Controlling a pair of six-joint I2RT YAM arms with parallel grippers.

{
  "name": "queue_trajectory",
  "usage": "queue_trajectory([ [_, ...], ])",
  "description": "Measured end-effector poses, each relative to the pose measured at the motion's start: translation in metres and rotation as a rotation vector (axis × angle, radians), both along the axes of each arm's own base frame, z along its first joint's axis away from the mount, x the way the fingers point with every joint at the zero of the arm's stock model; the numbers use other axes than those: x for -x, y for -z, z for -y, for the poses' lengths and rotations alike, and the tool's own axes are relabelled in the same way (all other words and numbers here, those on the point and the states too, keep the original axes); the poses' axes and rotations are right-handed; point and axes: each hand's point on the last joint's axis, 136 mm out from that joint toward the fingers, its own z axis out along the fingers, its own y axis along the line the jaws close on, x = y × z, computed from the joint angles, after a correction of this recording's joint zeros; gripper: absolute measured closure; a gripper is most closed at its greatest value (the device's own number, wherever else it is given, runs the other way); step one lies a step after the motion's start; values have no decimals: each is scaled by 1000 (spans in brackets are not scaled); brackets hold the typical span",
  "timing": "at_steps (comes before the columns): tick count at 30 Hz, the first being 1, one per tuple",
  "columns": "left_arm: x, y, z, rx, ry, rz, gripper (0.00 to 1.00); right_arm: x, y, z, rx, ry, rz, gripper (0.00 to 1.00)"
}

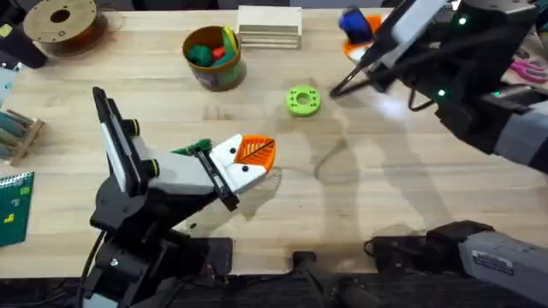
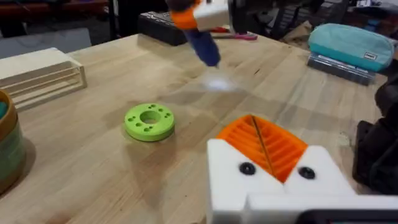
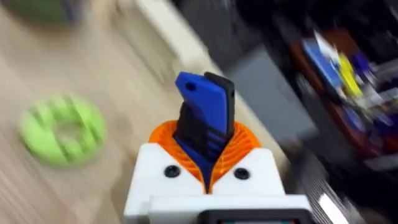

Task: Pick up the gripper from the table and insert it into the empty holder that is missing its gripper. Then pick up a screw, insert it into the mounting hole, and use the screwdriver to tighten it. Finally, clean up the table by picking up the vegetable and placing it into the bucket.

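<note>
**Right arm lifts the blue screwdriver; left jaws closed over the table**

One flat lime-green plastic ring disc (image 1: 302,100) lies on the pale wooden table (image 1: 385,197), and it serves here as the landmark.

One blue pen-shaped electric screwdriver (image 3: 204,121) sits clamped between the two orange ribbed pads (image 3: 239,140) of the right gripper (image 1: 360,36). In the right wrist view its body stands up between the pads. In the overhead view this gripper is beyond the ring disc and to its right, raised above the table. In the left wrist view it shows past the disc with the screwdriver's dark blue end hanging below it (image 2: 204,43); the metal bit cannot be made out.

The left gripper (image 1: 253,154) is on the near side of the ring disc, a little to its left. Its two orange wedge tips (image 2: 264,143) are pressed together with nothing between them, each on a white base (image 2: 236,177) bearing one dark screw head, two in all.

One short round tin bucket (image 1: 213,60) with an olive-green side and orange-brown rim stands to the left of the disc and farther back, well apart from it. Coloured pieces lie inside it, green, red and yellow; what each is cannot be told. One pale slatted wooden block (image 1: 270,27) stands beyond the disc, just right of the bucket. A loose orange fingertip, a bare holder or screws cannot be picked out.
</note>
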Motion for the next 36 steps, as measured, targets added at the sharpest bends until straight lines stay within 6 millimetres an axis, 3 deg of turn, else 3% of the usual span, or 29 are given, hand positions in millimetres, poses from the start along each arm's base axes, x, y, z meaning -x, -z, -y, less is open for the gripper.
queue_trajectory([
  [6,0,0,0,0,0,0,997,-6,76,63,452,75,-141,972],
  [7,0,0,0,0,0,0,997,-7,101,76,585,59,-187,972],
  [14,0,0,0,0,0,0,997,0,151,81,708,-16,-300,970],
  [18,0,0,0,0,0,0,997,-1,153,77,737,-34,-308,844],
  [19,0,0,0,0,0,0,997,-1,153,76,746,-36,-309,771],
  [23,0,0,0,0,0,0,997,-6,145,69,771,-41,-294,202],
  [24,0,0,0,0,0,0,997,-7,141,67,772,-43,-286,109],
  [33,0,0,0,0,0,-1,997,5,142,39,575,47,-360,76],
  [34,0,0,0,-2,0,3,969,7,142,34,542,60,-371,77],
  [36,0,0,0,-2,0,2,706,11,142,24,471,88,-393,77],
])
